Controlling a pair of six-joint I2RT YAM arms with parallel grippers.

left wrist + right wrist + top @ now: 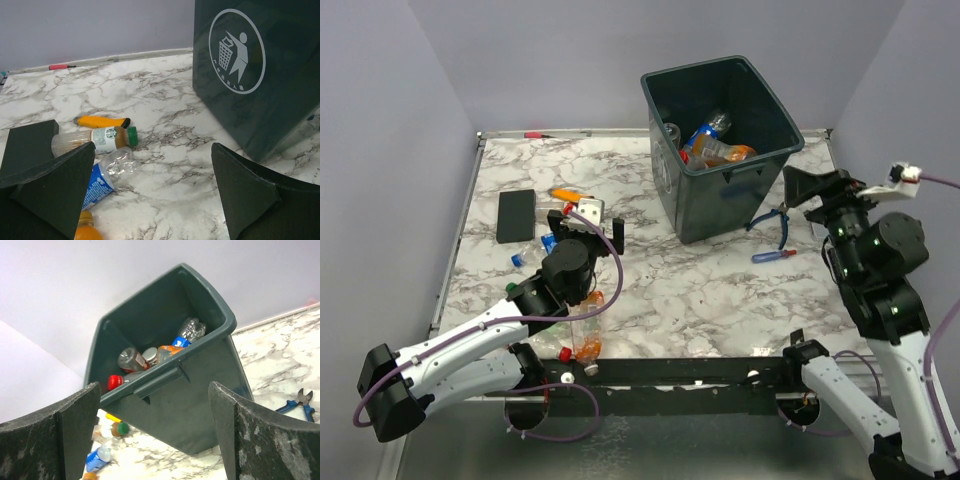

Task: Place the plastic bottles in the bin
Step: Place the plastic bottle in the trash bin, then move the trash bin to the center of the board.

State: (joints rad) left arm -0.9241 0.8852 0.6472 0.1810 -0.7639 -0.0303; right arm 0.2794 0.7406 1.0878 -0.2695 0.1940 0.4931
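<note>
The dark green bin [725,205] stands on the bench [720,300] at its far edge, to the right of the middle. Several plastic bottles [712,145] lie inside it. More bottles lie on the left half of the bench: a brown bottle with green cap [95,141], a crushed clear bottle with blue label [107,172] and an orange bottle [86,229], near an orange utility knife. The left claw [150,192] hovers over them, released and holding nothing. The right claw [808,187] is just beside the right wall of the bin, also released and empty. Blue-handled pliers [775,228] lie near the bin.
</note>
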